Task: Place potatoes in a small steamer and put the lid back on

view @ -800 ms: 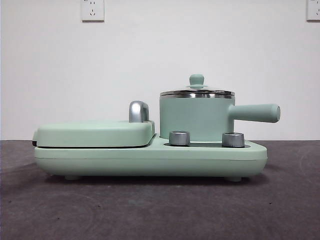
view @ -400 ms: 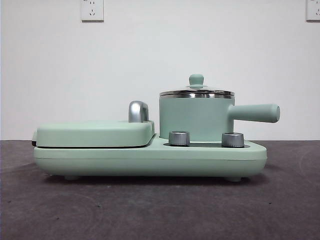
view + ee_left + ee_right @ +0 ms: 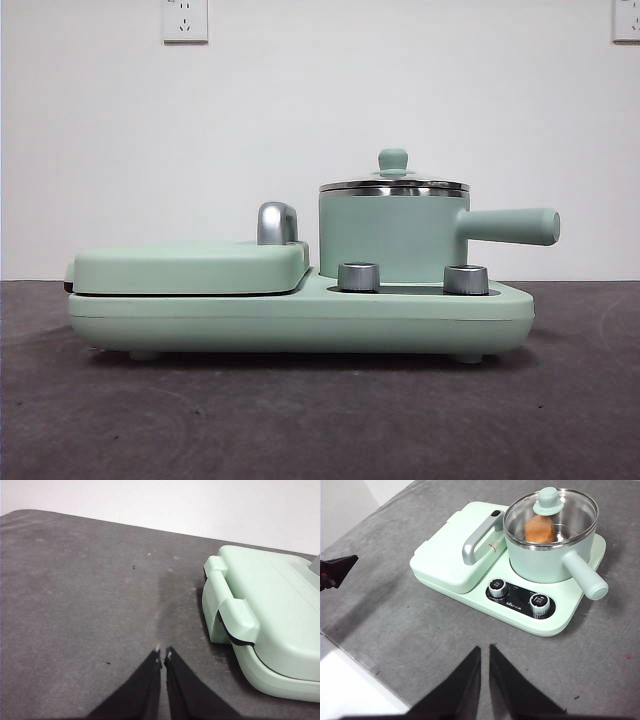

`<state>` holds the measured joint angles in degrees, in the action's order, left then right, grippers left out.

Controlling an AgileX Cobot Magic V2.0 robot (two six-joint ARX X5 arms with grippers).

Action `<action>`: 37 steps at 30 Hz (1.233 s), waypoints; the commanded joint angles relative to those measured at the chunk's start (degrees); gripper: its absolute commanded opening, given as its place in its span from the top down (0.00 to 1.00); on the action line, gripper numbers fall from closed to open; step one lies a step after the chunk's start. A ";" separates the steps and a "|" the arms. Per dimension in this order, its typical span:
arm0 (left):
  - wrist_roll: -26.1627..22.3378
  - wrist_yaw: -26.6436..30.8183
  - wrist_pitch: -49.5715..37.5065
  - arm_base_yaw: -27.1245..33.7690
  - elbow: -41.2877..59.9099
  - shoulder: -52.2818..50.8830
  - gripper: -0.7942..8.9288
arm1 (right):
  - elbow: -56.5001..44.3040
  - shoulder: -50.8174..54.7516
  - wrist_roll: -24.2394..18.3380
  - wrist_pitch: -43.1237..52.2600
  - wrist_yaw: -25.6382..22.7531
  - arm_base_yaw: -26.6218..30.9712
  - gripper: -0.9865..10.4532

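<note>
The right gripper (image 3: 485,652) hangs high and back from the appliance with its two black jaws nearly together and nothing between them, looking down on the whole cooker; the left gripper (image 3: 163,654) is likewise pinched almost shut and empty, low over bare grey table (image 3: 90,605) just beside the hinge end of the flat mint-green griddle cover (image 3: 280,610). Out from the claws, the small steamer (image 3: 547,555) stands on the right half of the cooker base (image 3: 555,620), its stubby handle (image 3: 585,575) pointing away from the griddle, and the glass lid (image 3: 575,510) sits level on the steel rim with its green knob (image 3: 549,500) upright. Through the glass the orange-brown potato (image 3: 539,529) shows inside the pot, near the wall on the griddle side. In the front view the lid's rim (image 3: 394,186) lies flat along the pot top with no visible gap, so the task looks finished, and the step in hand is, as I judge it, simply to stay clear. Doing that well means keeping both arms high and away from the handle and the two chrome dials (image 3: 497,587), since a brush against the handle could turn the pot and unseat the lid
</note>
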<state>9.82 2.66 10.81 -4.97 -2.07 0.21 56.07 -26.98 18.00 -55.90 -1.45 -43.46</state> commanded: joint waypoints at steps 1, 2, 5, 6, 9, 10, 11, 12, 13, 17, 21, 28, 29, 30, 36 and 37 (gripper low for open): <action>-0.76 -0.04 0.20 0.07 0.94 -0.04 0.90 | 0.52 -0.22 -0.48 0.61 -0.04 -0.44 0.89; -0.76 -0.04 0.20 0.07 0.94 -0.04 0.90 | 0.52 -0.22 -0.48 0.61 -0.04 -0.44 0.89; -0.74 -0.04 0.20 0.09 0.94 -0.04 0.90 | 0.52 -0.22 -0.48 0.61 -0.04 -0.44 0.89; -0.74 -0.04 0.20 0.07 0.94 -0.04 0.90 | 0.52 -0.22 -0.48 0.61 -0.04 -0.44 0.89; -0.74 -0.04 0.20 0.09 0.94 -0.04 0.90 | 0.52 -0.22 -0.48 0.61 -0.04 -0.44 0.89; -0.76 -0.04 0.20 0.09 0.94 -0.04 0.90 | 0.52 -0.22 -0.48 0.61 -0.04 -0.44 0.89; -0.76 -0.04 0.20 0.07 0.94 -0.04 0.90 | 0.52 -0.22 -0.48 0.61 -0.04 -0.44 0.89; -0.76 -0.04 0.20 0.07 0.94 -0.04 0.90 | 0.52 -0.22 -0.48 0.61 -0.04 -0.44 0.89; -0.74 -0.04 0.20 0.09 0.94 -0.04 0.90 | 0.52 -0.22 -0.48 0.61 -0.04 -0.44 0.89; -0.74 -0.04 0.20 0.09 0.94 -0.04 0.90 | -0.50 0.35 -0.50 2.12 -0.61 0.94 0.89; -0.74 -0.04 0.24 0.09 0.94 -0.04 0.90 | -8.57 2.34 -1.09 13.60 3.13 8.90 0.89; -0.76 -0.04 0.24 0.09 0.94 -0.04 0.90 | -33.11 10.97 -1.09 45.51 2.95 27.67 0.89; -0.74 -0.04 0.22 0.09 0.94 -0.04 0.90 | -36.28 12.35 -1.09 49.05 2.69 29.90 0.89; -0.74 -0.07 0.24 0.09 0.94 -0.04 0.90 | -39.10 13.66 -1.09 51.89 2.49 31.89 0.89; -0.76 -0.04 0.24 0.09 0.94 -0.04 0.90 | -48.04 20.06 -1.11 54.99 -3.26 38.99 0.89; -0.74 -0.04 0.24 0.09 0.94 -0.04 0.90 | -48.63 20.79 -1.16 54.60 -3.56 39.56 0.89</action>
<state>9.82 2.66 10.81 -4.97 -2.07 0.21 7.33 -6.59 17.39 -2.04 -4.73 -3.97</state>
